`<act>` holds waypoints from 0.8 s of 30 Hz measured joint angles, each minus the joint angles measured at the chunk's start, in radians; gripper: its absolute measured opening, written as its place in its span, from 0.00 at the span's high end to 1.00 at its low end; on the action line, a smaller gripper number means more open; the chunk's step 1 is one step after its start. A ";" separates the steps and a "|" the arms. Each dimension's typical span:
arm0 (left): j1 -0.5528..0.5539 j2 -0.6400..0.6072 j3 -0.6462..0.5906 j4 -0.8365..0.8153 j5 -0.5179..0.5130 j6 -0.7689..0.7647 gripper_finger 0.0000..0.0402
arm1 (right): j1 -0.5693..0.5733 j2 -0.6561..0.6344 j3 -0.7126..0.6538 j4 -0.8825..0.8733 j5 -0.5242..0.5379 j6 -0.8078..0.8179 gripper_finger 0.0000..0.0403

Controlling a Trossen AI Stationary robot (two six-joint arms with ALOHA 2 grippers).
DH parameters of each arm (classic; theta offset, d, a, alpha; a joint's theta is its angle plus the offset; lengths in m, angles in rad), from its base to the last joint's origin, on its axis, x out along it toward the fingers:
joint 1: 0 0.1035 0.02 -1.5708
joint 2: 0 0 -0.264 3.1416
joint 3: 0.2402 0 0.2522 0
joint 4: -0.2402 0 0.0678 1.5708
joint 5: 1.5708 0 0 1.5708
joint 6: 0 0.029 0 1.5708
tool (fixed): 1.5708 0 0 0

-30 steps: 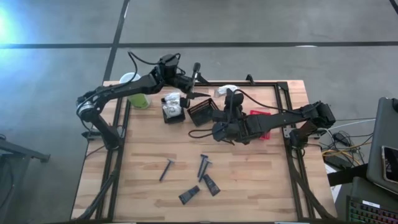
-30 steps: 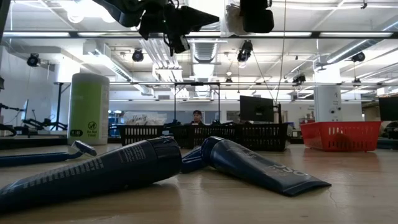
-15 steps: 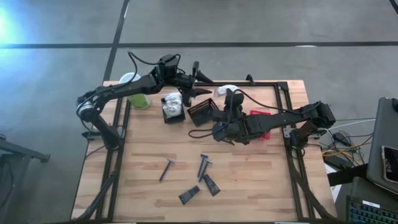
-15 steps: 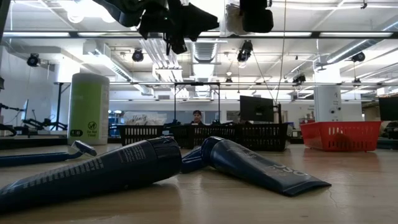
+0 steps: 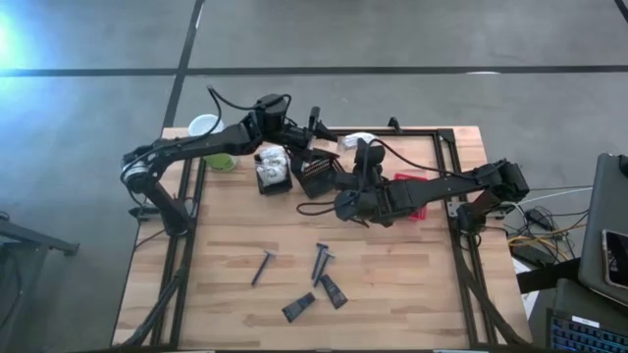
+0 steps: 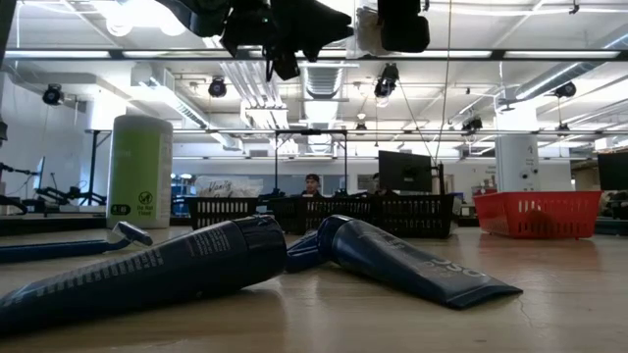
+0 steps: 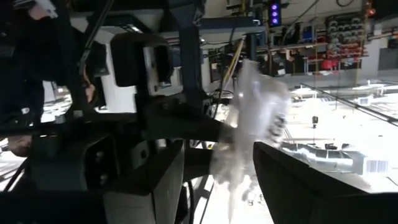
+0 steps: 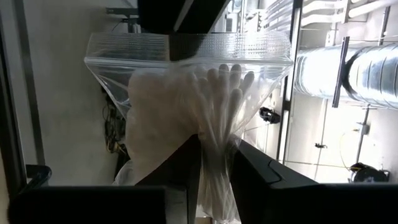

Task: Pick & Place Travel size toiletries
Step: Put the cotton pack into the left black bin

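My right gripper is shut on a clear zip bag of cotton swabs, held high over the table's far middle. My left gripper stands open at the same height, just left of the bag. Its fingers point at the bag, and I see no touch. Dark tubes and razors lie flat near the table's front edge. My right gripper pinches the bag between its two fingers at the end opposite the zip strip. The fingers come level from the near side. The bag juts out past the fingertips, zip strip farthest out, lifted clear of the table.
A black slotted basket and a smaller one holding white packets stand below the grippers. A red basket is under the right arm. A pale-green canister stands far left. A bare strip of wood lies between the baskets and the tubes.
My left gripper has rolled about the line it points along, so its fingers stand at a different angle beside the bag. It stays open. The bag has kept still.
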 joint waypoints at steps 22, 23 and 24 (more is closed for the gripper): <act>-0.007 0.001 0.000 0.000 -0.037 0.130 0.51 | 0.019 0.000 0.000 0.009 0.000 -0.007 0.83; -0.008 0.001 0.000 0.000 -0.037 0.130 0.51 | 0.020 0.000 0.000 0.009 0.000 -0.008 0.83; -0.009 0.001 0.000 0.000 -0.037 0.130 0.51 | 0.023 0.000 0.000 0.009 0.000 -0.008 0.84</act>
